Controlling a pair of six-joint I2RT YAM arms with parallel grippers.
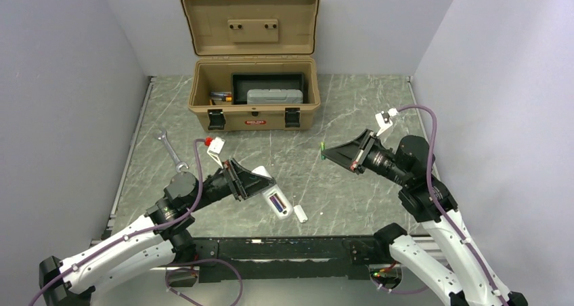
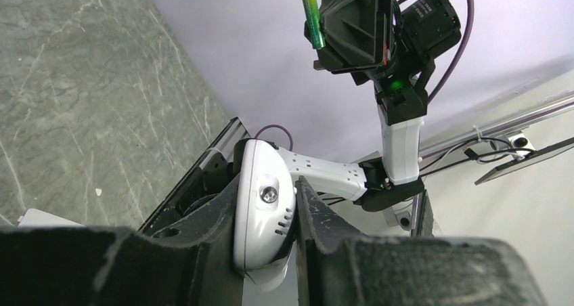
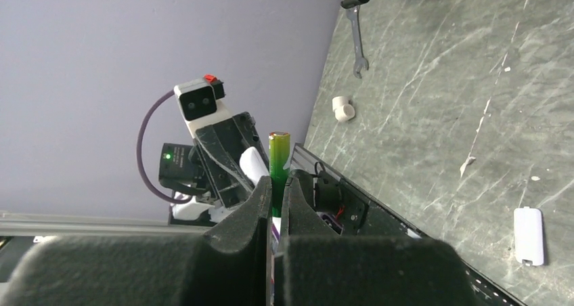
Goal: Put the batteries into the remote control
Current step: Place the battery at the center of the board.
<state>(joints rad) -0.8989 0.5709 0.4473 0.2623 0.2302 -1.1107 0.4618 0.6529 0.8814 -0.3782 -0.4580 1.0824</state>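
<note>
R end effector [image 3: 276, 196] clamped on green battery [image 3: 279, 154], tip sticking out; L end effector [image 1: 259, 182] gripping remote [image 1: 277, 203]

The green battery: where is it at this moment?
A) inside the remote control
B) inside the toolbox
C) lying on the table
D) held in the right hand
D: the right hand is shut on the green battery, whose end sticks out past the hand's tips.

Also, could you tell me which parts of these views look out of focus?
Top external: evenly lit, sharp throughout. Left wrist: left pincer dark and soft up close, remote control and green battery crisp. Right wrist: right pincer likewise blurred, table sharp.
</note>
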